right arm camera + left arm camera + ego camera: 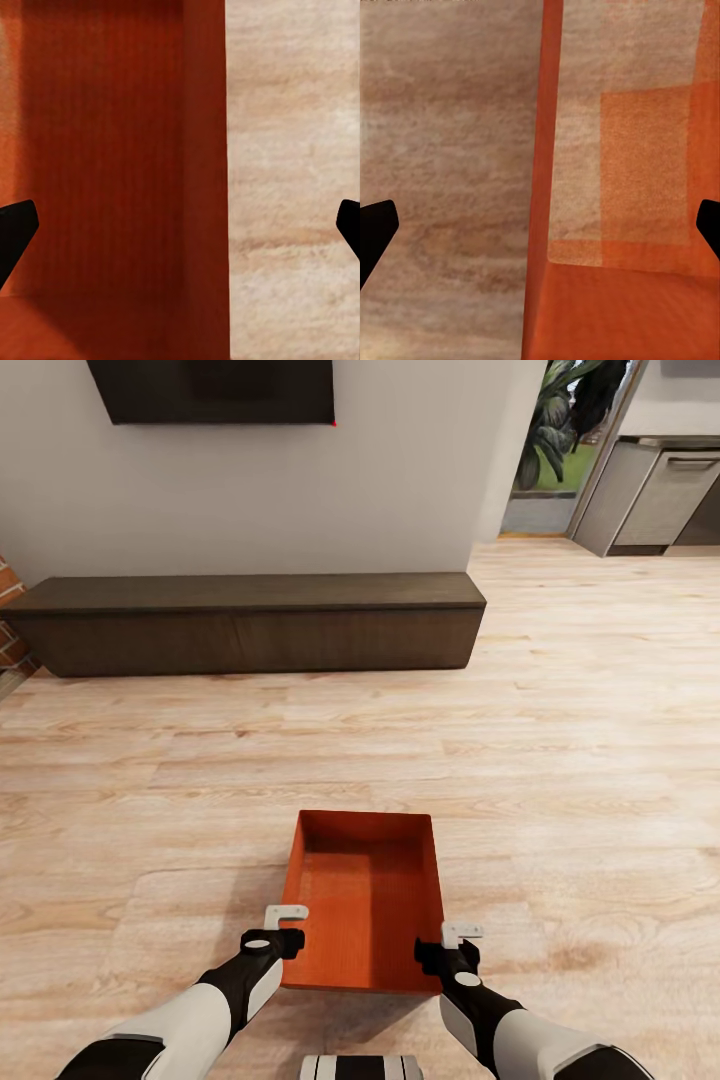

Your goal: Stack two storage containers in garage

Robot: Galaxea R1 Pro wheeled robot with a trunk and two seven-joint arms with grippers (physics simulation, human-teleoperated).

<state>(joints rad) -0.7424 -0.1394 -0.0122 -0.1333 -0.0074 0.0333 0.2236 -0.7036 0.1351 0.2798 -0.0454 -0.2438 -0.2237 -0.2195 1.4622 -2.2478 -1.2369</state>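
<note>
Storage container sitting on the light wood-plank floor, between both grippers.

Left gripper is hovering over the container's left wall, right gripper over its right wall; each is straddling its wall with fingers spread apart. The dark low bench is standing beyond.

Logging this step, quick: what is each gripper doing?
Left gripper: open, straddling the bin's left wall, holding nothing.
Right gripper: open, straddling the bin's right wall, holding nothing.
</note>
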